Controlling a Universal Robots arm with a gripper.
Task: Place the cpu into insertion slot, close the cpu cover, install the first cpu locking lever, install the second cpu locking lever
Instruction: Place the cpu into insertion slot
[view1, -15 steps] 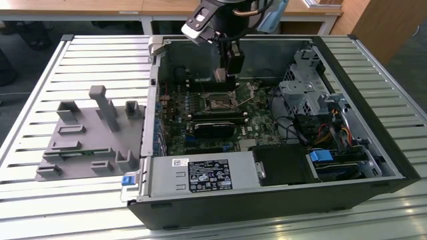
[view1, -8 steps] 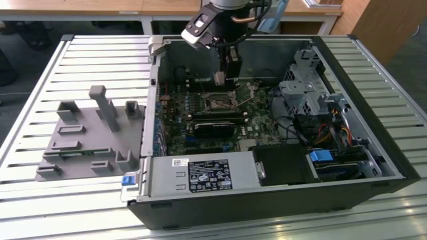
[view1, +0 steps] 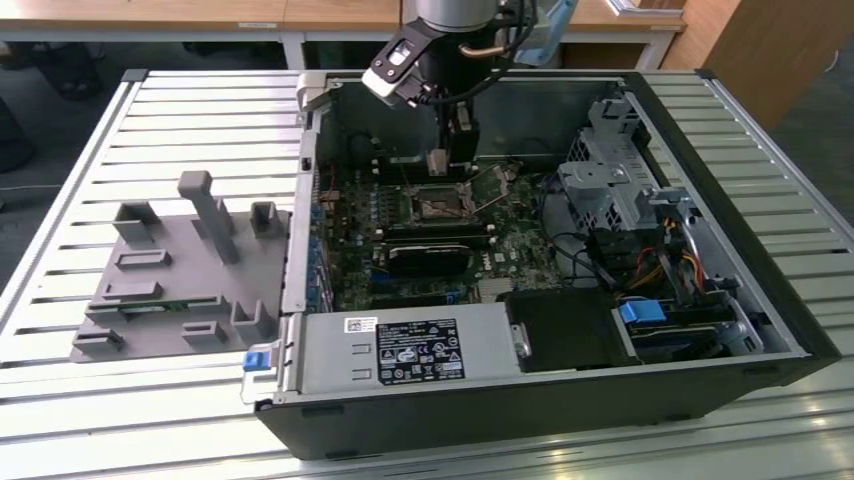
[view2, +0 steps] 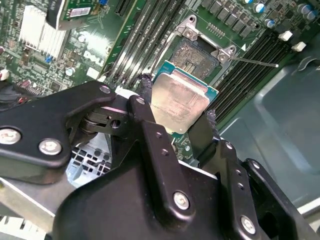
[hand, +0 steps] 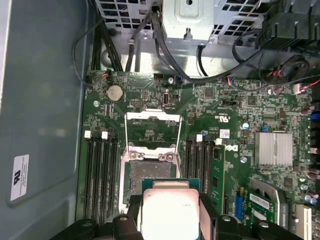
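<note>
You've got a white label (view1: 418, 352) on the power box (view1: 334, 358), a white sticker (hand: 19, 177) on the case wall (hand: 45, 75) and a small tag (hand: 225, 133) on the motherboard (hand: 250, 110), but honestly none of that print is readable. Same for the faint marks on the cpu (hand: 169, 215).

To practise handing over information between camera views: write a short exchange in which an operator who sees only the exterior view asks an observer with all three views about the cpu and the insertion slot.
Operator: In the exterior view I can see the end effector, but not what it carries. Does it hold anything?
Observer: Yes. In both wrist views its fingers clamp the cpu by two opposite edges, silver face showing.
Operator: Is the insertion slot free?
Observer: In the first wrist view the insertion slot is uncovered and nothing sits in it.
</note>
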